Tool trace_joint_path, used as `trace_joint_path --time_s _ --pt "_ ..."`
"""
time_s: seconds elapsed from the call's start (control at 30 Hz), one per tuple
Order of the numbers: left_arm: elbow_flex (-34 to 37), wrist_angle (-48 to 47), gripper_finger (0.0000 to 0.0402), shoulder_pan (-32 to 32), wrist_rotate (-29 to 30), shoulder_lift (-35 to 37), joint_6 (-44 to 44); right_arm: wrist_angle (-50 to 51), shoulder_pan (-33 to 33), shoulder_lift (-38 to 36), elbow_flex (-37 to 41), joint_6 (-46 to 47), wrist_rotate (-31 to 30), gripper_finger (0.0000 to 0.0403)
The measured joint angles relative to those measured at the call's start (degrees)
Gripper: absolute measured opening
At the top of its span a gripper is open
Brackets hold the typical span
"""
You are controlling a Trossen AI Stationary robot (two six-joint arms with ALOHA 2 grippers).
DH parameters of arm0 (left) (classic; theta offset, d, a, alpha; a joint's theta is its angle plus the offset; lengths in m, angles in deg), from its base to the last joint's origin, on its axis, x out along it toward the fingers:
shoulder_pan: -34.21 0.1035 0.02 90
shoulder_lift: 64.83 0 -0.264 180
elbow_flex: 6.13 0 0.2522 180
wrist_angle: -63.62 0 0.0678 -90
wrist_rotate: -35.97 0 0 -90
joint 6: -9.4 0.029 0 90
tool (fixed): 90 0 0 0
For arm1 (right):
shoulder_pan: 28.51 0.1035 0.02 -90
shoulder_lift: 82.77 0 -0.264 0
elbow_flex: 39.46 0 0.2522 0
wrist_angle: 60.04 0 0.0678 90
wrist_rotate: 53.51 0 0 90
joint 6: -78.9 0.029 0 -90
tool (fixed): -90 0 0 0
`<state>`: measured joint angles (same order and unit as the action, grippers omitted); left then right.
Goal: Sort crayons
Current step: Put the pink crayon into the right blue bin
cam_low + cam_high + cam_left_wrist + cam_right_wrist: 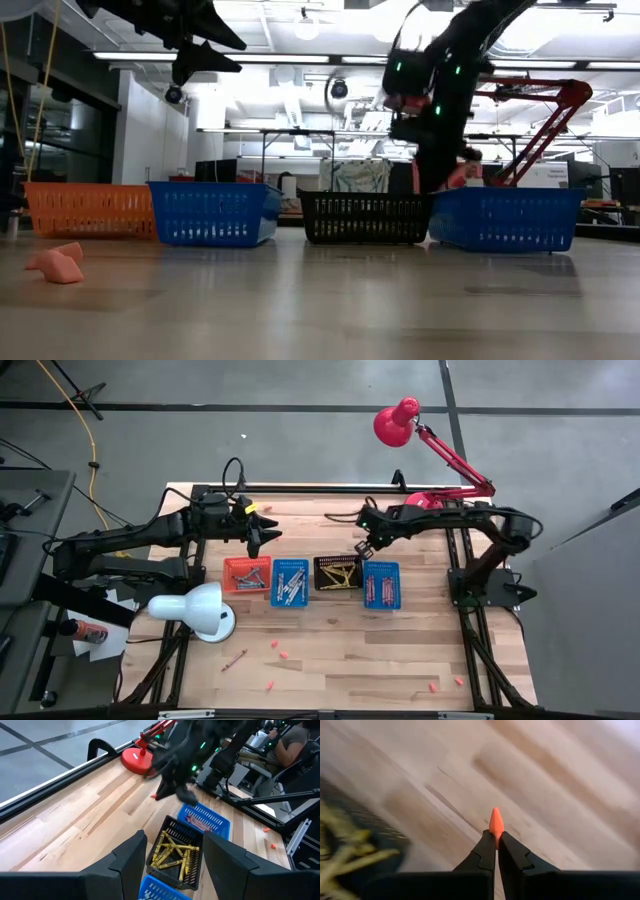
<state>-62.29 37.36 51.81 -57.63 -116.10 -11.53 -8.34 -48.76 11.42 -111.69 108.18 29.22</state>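
1. Most of the sorting looks done: four baskets in a row mid-table, the orange basket (246,574), a blue basket (290,582), the black basket (338,573) full of yellow crayons (172,854), and the far blue basket (381,584) with reddish ones.
2. The right gripper (496,841) is clamped on an orange crayon (495,826), just at 12 o'clock of the black basket.
3. The left gripper (262,532) hangs with fingers apart at 12 o'clock of the orange basket, holding nothing.
4. Still left, I'd say: loose pink bits (284,654) toward 6 o'clock.
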Motion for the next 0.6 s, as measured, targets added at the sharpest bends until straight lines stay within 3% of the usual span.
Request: trace_joint_path --time_s 0.23,0.6 --pt "0.0 -0.1 0.0182 0.0 1.1 0.0 0.0 -4.6 1.2 -12.3 -0.1 -7.5 1.5 0.0002" --pt "0.0 -0.2 0.0182 0.0 1.3 0.0 0.0 -20.3 10.9 -26.9 -0.2 -13.3 4.6 0.0002"
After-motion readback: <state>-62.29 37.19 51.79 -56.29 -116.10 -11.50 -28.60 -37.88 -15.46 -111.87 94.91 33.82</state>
